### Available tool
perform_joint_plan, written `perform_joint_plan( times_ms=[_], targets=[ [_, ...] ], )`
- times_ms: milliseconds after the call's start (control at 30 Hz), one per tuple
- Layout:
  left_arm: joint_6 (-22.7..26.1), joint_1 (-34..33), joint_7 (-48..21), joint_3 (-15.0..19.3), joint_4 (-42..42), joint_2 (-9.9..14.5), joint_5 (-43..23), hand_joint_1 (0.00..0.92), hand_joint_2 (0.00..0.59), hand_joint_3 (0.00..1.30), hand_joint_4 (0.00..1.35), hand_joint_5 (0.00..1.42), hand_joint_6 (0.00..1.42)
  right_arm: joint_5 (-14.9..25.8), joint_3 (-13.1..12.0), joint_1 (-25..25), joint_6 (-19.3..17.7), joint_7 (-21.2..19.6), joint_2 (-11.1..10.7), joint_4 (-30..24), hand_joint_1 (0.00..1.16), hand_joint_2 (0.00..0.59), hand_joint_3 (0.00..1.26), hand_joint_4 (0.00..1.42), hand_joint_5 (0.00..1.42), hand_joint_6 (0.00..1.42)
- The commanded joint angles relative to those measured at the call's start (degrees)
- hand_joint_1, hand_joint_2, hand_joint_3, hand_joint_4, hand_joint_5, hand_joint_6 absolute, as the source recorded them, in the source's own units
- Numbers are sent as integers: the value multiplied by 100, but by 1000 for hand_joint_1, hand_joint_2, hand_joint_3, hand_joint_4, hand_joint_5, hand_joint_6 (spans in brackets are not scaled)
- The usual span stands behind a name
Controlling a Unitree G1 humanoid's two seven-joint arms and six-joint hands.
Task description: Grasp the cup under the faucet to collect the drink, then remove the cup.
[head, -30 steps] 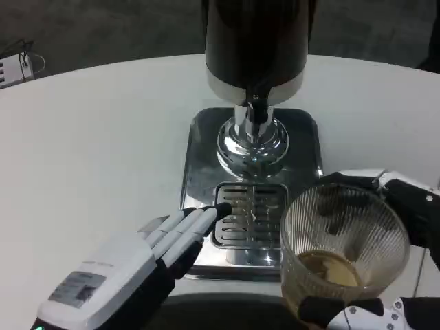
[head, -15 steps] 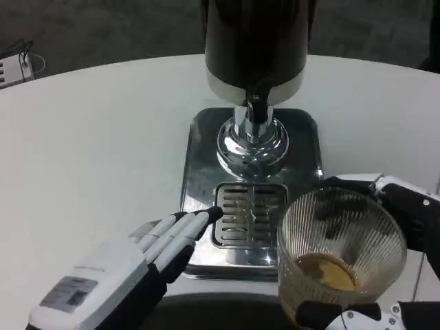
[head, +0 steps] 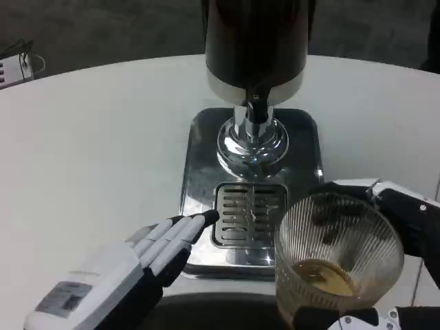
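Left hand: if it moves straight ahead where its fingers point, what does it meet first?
Probably the glass or the right hand holding it; the left hand fingertips are well above the slotted drip grate on the dispenser base. Exact height is unclear.

The round, smooth white worktop (head: pixel 96 137) takes up most of the scene, evenly lit. Beyond its far curved edge lies dark grey floor (head: pixel 103 31), dim and blurred. Past the worktop's far left edge sits a small pale object (head: pixel 15 67), possibly a power strip with cables.
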Motion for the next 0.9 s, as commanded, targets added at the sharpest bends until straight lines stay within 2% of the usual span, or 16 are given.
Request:
perform_joint_plan(
  times_ms=[33, 900],
  targets=[
    [-101, 120, -18, 102, -92, 21, -15, 0, 52, 0, 0, 0, 26, -18, 24, 25, -244, -52, 59, -251, 919, 180, 1040, 1224, 1424, 1424],
    [-48, 177, -93, 121, -126, 7, -53, 0, 52, 0, 0, 0, 26, -46, 11, 72, -197, -41, 107, -295, 918, 179, 1040, 1238, 1424, 1424]
  ],
)
